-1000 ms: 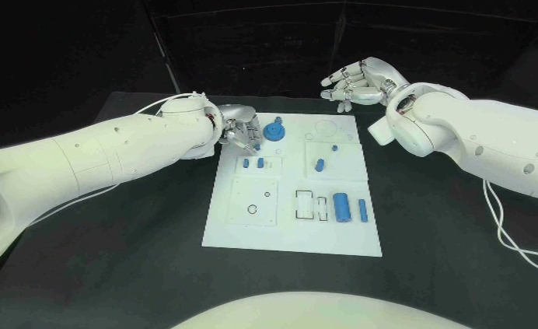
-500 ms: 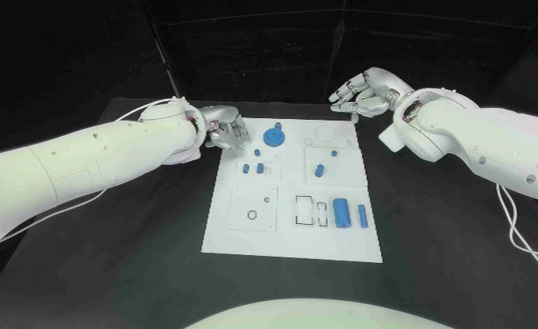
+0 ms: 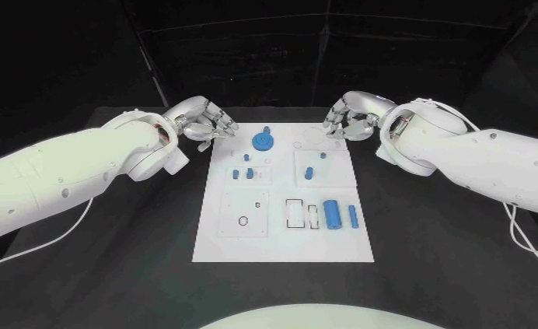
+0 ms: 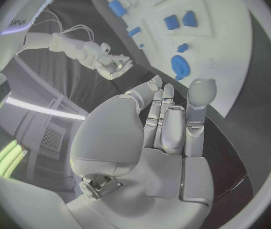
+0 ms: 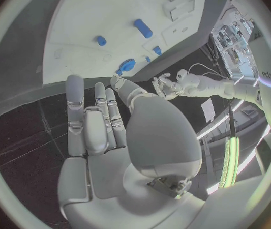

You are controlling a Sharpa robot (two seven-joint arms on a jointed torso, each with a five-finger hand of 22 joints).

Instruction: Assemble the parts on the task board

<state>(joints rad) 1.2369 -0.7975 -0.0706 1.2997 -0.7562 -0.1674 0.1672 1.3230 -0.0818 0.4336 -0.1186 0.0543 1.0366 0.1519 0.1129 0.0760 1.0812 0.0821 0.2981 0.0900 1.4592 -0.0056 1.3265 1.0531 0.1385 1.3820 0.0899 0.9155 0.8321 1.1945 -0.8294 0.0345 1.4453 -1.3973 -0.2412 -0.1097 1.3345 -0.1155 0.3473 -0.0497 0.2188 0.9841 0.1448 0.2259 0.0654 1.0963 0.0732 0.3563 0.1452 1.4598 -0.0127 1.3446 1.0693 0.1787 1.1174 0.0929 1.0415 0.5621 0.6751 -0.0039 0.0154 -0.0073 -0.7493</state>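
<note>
From my remote station I see the task board (image 3: 225,245) lying flat in the middle of the black table (image 3: 101,267), with both of the robot's hands raised at its far corners. The left hand (image 3: 205,121) hovers just off the board's far left corner, fingers loosely spread and holding nothing; its wrist view shows the palm bare and the fingers (image 4: 197,107) extended towards the board. The right hand (image 3: 347,120) hangs over the far right corner, likewise released, its fingers (image 5: 76,107) stretched out with nothing between them.

On the board, a round blue part (image 3: 263,140) sits near the far edge, between the two hands and nearer the left one. Below it, small blue pieces (image 3: 242,174) lie in a cluster on the left half, with one more (image 3: 248,158) just beyond them. A short blue peg (image 3: 307,174) and a smaller blue piece (image 3: 323,156) rest on the right half. Nearer to me, a thick blue cylinder (image 3: 331,214) and a slimmer blue rod (image 3: 352,216) lie side by side, beside two dark rectangular outlines (image 3: 294,213). A small dark ring (image 3: 245,221) marks the near left panel.
</note>
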